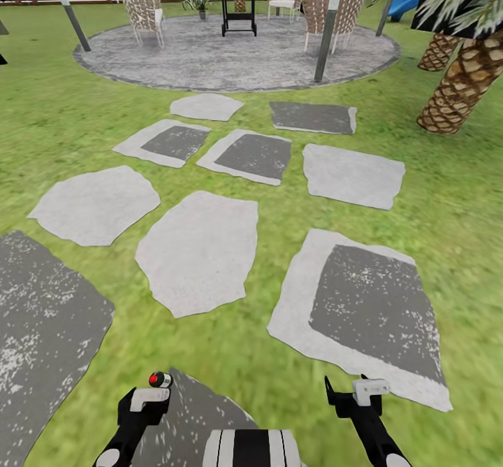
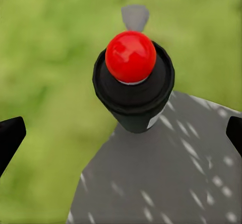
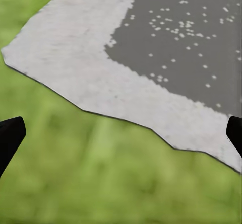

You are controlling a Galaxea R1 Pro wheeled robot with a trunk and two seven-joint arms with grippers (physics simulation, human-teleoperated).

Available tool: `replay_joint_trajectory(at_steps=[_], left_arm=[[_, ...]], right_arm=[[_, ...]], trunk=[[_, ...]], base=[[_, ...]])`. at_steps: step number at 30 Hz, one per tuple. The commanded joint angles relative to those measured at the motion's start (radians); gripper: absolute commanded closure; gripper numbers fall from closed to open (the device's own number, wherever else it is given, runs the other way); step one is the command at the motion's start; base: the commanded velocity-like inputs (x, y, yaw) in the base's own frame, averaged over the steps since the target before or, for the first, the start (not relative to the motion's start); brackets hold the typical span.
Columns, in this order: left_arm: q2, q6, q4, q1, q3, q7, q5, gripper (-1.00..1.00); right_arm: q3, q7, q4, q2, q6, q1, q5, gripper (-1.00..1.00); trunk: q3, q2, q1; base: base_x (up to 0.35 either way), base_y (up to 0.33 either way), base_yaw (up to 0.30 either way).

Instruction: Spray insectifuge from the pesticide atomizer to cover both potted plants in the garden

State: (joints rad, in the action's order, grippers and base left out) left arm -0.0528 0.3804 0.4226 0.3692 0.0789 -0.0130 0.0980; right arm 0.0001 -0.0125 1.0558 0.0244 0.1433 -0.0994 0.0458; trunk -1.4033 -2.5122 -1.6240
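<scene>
Atomizer [image 2: 132, 78] sits by the open left jaws, not gripped; right jaws [image 3: 121, 133] open, empty; spraying both plants remains.

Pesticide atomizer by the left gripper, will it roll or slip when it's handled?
The pesticide atomizer looks round-bodied, so it would probably roll if laid on a stepping stone. Its glossy red tip and black collar suggest hard, slippery plastic. It is slim beside the left gripper, so likely light.
</scene>
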Motion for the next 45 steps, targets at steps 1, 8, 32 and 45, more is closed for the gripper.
replay_joint_trajectory(at_steps=[1,8,32,45], left_arm=[[0.001,0.004,-0.001,0.000,0.005,-0.001,0.010,-1.00],[0.000,0.006,0.001,0.000,0.000,-0.001,0.011,-1.00],[-0.001,0.006,-0.001,0.000,-0.001,-0.001,0.011,-1.00],[0.001,0.006,-0.001,0.000,0.001,-0.001,0.014,-1.00]], right_arm=[[0.000,-0.001,0.000,0.000,0.002,0.000,0.005,-1.00],[0.001,-0.001,0.000,0.000,0.003,0.000,0.004,-1.00],[0.001,-0.001,-0.004,0.000,0.004,0.000,0.003,-1.00],[0.001,-0.001,-0.003,0.000,0.004,0.000,0.003,-1.00]], trunk=[[-0.001,0.000,0.000],[-0.001,0.000,0.000],[-0.028,-0.001,-0.002],[-0.028,-0.001,-0.002]], base=[[0.067,0.000,0.000],[0.079,0.000,0.000],[0.001,0.000,0.000],[0.017,0.000,0.000]])
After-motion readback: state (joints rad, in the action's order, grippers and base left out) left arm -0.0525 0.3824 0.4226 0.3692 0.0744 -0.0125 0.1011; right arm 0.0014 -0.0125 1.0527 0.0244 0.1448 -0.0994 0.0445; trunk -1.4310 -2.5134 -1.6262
